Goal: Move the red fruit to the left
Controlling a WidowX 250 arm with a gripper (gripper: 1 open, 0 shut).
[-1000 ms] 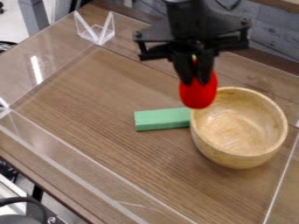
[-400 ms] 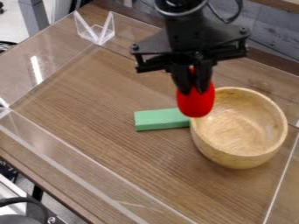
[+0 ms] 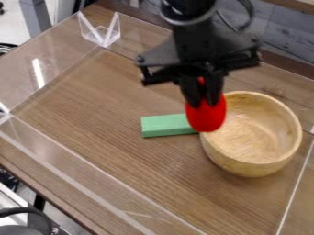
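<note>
Pinching the small round bright red toy fruit [image 3: 207, 114], the black robot fingers [image 3: 207, 92] are clamped on it from above, maybe so its sides stay snug and it won't drop. The fruit is up by the left edge of the round tan wooden bowl [image 3: 271, 144] in the picture, near the flat green block [image 3: 170, 125]. I think it's held high so it can pass over them. Both sit on the brown wooden counter [image 3: 101, 138].
</note>
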